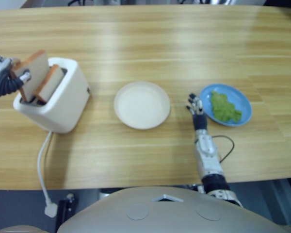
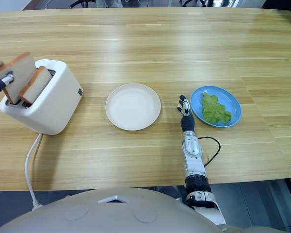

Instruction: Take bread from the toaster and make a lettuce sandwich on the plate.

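Lower right of centre: right hand [image 1: 198, 110] over the wooden bench [image 1: 160, 43], fingers straight & apart, holding nothing, just left of a blue dish [image 1: 243, 100] w/ lettuce [image 1: 225, 108]. Mid-frame: round cream plate [image 1: 142, 105]. Far left: left hand [image 1: 2, 80] clamped on a raised bread slice [image 1: 35, 73] in the white toaster [image 1: 63, 104], 2nd slice [image 1: 51, 82] beside it.

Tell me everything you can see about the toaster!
The toaster is white, boxy and smooth, plastic by its look, with rounded corners. It stands upright on the wooden table at the robot's left. Two bread slices poke from its top slots; the left hand grips the taller slice. Its white cord trails over the table's near edge.
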Controlling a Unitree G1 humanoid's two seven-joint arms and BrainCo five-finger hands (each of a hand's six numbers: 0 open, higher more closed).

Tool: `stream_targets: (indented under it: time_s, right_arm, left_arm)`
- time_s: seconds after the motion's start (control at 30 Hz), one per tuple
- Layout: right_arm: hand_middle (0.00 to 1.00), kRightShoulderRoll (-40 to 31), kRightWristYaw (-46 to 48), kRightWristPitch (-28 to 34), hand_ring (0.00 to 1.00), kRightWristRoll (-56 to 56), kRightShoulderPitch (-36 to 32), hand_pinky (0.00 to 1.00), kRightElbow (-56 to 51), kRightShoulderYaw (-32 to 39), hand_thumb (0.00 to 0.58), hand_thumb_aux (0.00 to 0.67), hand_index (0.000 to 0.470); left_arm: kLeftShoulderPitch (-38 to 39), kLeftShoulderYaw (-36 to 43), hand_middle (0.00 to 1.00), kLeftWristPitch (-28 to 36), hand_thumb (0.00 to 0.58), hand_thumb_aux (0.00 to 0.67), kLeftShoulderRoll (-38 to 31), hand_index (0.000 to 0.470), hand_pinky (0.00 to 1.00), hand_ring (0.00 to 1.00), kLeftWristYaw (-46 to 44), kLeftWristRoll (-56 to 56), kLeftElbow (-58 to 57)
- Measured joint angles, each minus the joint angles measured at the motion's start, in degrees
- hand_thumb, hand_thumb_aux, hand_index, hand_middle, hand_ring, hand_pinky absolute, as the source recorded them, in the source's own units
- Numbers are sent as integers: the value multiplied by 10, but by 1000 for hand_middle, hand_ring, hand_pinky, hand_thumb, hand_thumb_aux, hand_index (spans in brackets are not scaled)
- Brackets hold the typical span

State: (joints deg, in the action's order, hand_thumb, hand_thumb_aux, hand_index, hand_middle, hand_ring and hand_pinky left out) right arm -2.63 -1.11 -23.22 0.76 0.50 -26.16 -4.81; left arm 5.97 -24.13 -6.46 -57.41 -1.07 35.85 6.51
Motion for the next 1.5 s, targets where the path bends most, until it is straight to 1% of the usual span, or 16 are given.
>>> stream_targets:
  time_s: [0.07, 0.2, 0.33, 0.4, 0.5, 0.53, 0.6, 0.67, 0.73, 0.83, 0.93, 1.03, 1.17, 1.27, 1.5]
  right_arm:
    - [0, 0, 0, 0, 0, 0, 0, 0, 0, 0, 0, 0, 0]
    - [0, 1, -1, 0, 0, 0, 0, 0, -1, 0, 0, 0, 0]
    - [0, 1, -2, 0, 0, 0, 1, 0, -1, 0, 0, 0, 0]
    - [0, 2, -2, 0, 0, 0, 1, 0, -2, 0, 0, 0, 0]
    - [0, 4, -3, 0, 0, 0, 1, 0, -2, 0, 0, 0, 0]
    - [0, 4, -3, 0, 0, 0, 1, 0, -1, 0, 0, 0, 0]
    - [0, 5, -5, 0, 0, 0, 2, 0, -1, 0, 0, 0, 0]
    - [0, 6, -7, 0, 0, 0, 1, 0, -2, 0, 0, 0, 0]
    - [0, 9, -7, 0, 0, 0, 0, 0, -1, 1, 0, 0, 0]
    - [0, 6, -6, 1, 0, 0, 1, 0, 6, 1, 0, 0, 0]
    - [0, 1, -6, 5, 0, 0, 6, 0, 17, -1, 0, 0, 0]
    - [0, 0, -7, 9, 0, 0, 9, 0, 23, -3, 0, 0, 0]
    - [0, 1, -7, 12, 0, 1, 13, 0, 28, -4, 0, 0, 0]
    - [0, 1, -6, 15, 0, 1, 16, 0, 36, 0, 0, 0, 0]
    - [0, -1, -5, 19, 0, 1, 19, 0, 42, -2, 0, 0, 0]
  left_arm:
    - [-10, -11, 1000, -1, 580, 670, 7, 460, 1000, 1000, -1, -21, 2]
    - [-61, -49, 1000, 1, 580, 670, 50, 460, 1000, 1000, -4, -103, 17]
    - [-115, -100, 1000, 3, 580, 670, 73, 460, 1000, 1000, -3, -175, 63]
    - [-139, -121, 1000, 2, 580, 670, 78, 460, 1000, 1000, -14, -224, 113]
    - [-143, -106, 1000, 0, 580, 670, 87, 460, 1000, 1000, -39, -254, 165]
    - [-148, -86, 1000, 5, 580, 670, 96, 460, 1000, 1000, -52, -269, 173]
    - [-158, -31, 1000, 28, 580, 670, 140, 460, 1000, 1000, -73, -299, 183]
    - [-160, 54, 1000, 57, 580, 670, 199, 460, 1000, 1000, -95, -317, 185]
    - [-151, 155, 1000, 71, 580, 670, 257, 460, 1000, 1000, -116, -314, 173]
    - [-145, 271, 1000, 76, 580, 670, 327, 460, 1000, 1000, -130, -291, 104]
    - [-152, 313, 1000, 78, 580, 670, 358, 460, 1000, 1000, -131, -274, 20]
    - [-159, 330, 1000, 78, 580, 670, 365, 460, 1000, 1000, -131, -260, -32]
    - [-187, 358, 1000, 62, 580, 670, 412, 460, 1000, 1000, -101, -230, -145]
    - [-207, 405, 1000, 44, 580, 670, 433, 460, 1000, 1000, -73, -182, -245]
    - [-249, 429, 1000, -26, 580, 670, 437, 460, 1000, 1000, -28, -139, -356]
